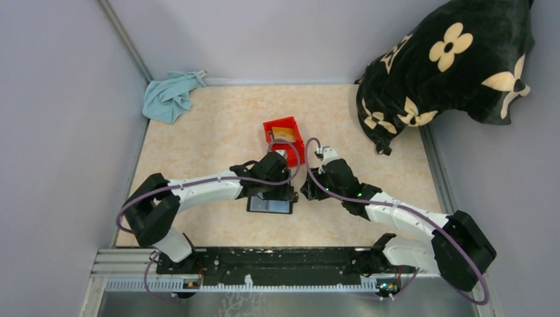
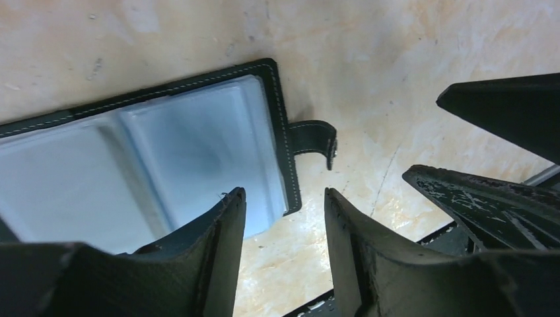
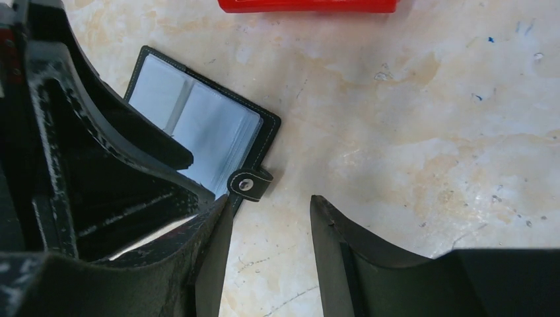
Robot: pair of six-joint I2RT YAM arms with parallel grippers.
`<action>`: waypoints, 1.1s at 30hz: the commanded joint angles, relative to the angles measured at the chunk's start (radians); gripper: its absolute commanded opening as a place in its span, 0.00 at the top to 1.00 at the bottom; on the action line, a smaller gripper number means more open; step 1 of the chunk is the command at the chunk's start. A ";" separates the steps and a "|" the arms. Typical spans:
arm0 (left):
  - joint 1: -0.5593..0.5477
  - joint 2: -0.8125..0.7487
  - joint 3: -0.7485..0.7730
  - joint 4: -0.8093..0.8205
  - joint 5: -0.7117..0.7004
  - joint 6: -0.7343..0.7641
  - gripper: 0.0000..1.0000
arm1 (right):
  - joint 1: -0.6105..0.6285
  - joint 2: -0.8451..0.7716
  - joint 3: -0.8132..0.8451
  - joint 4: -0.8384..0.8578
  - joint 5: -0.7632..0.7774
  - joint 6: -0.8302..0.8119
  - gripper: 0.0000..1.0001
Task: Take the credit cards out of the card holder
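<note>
Card holder (image 1: 269, 205) open on marbled table (image 1: 198, 132), grey walls (image 1: 59, 99), left hand (image 2: 282, 198) and right hand (image 3: 271, 201) apart

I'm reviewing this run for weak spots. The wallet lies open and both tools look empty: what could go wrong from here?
The card holder lies loose on the table and no tool grips it, so tugging at a sleeve may drag it along. The left tool and right tool sit close together at its tab end and could collide.
</note>
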 commanded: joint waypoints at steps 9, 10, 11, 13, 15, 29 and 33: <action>0.034 -0.152 -0.099 0.088 -0.066 0.001 0.70 | -0.005 -0.091 -0.006 0.057 -0.107 0.000 1.00; 0.069 -0.175 -0.127 0.095 -0.040 0.011 0.78 | 0.006 -0.072 0.001 0.070 -0.120 0.005 1.00; 0.113 -0.209 -0.162 0.107 -0.005 0.015 0.86 | 0.024 -0.046 0.017 0.075 -0.118 0.006 1.00; 0.199 -0.262 -0.238 0.140 0.064 0.025 0.92 | 0.069 0.013 0.056 0.086 -0.100 0.001 1.00; 0.267 -0.312 -0.292 0.144 0.075 0.048 0.92 | 0.104 0.078 0.105 0.107 -0.100 -0.001 1.00; 0.371 -0.387 -0.454 0.258 0.204 0.109 0.80 | 0.161 0.435 0.326 0.189 -0.182 0.007 1.00; 0.374 -0.352 -0.461 0.284 0.223 0.112 0.80 | 0.160 0.468 0.311 0.200 -0.172 0.012 1.00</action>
